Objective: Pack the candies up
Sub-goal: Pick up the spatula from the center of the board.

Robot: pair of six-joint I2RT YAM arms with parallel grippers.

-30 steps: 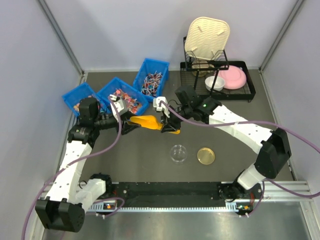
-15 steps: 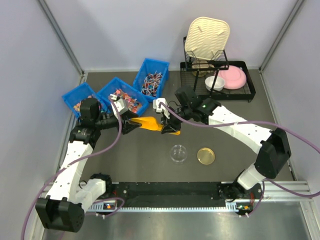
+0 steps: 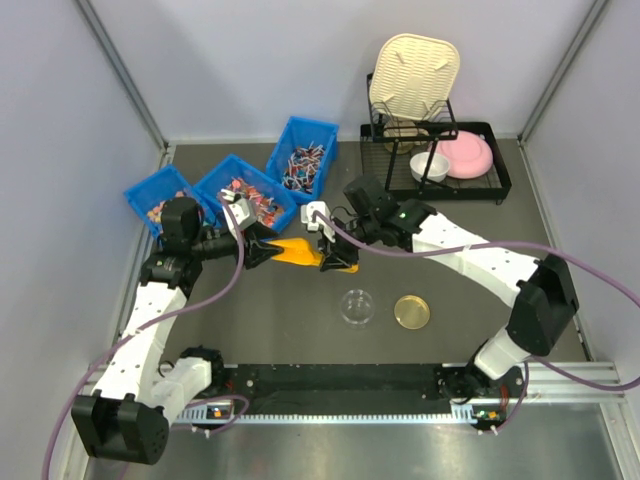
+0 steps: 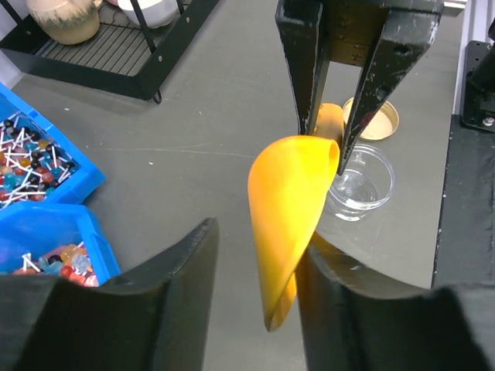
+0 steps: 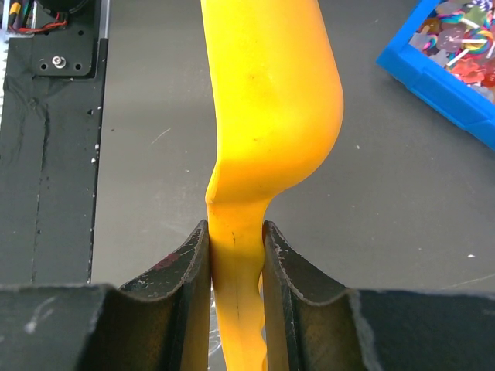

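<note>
The left gripper (image 4: 259,247) is held with its jaws spread, one on either side of the bowl of the yellow scoop (image 4: 290,193), above the bench (image 3: 260,310) and just beyond the clear dish (image 3: 357,306). A gap is seen at one jaw, while the other lies at the bowl's edge. The scoop's handle is pinched tight by the right gripper (image 5: 235,232). Farther back, the candies (image 3: 248,193) are seen lying in the middle blue bin (image 3: 213,170), none of them yet packed. A handover is judged to be in hand. The left jaws should be closed squarely on the scoop before the right grip is released, and the scoop held level so that it is not twisted out.
</note>
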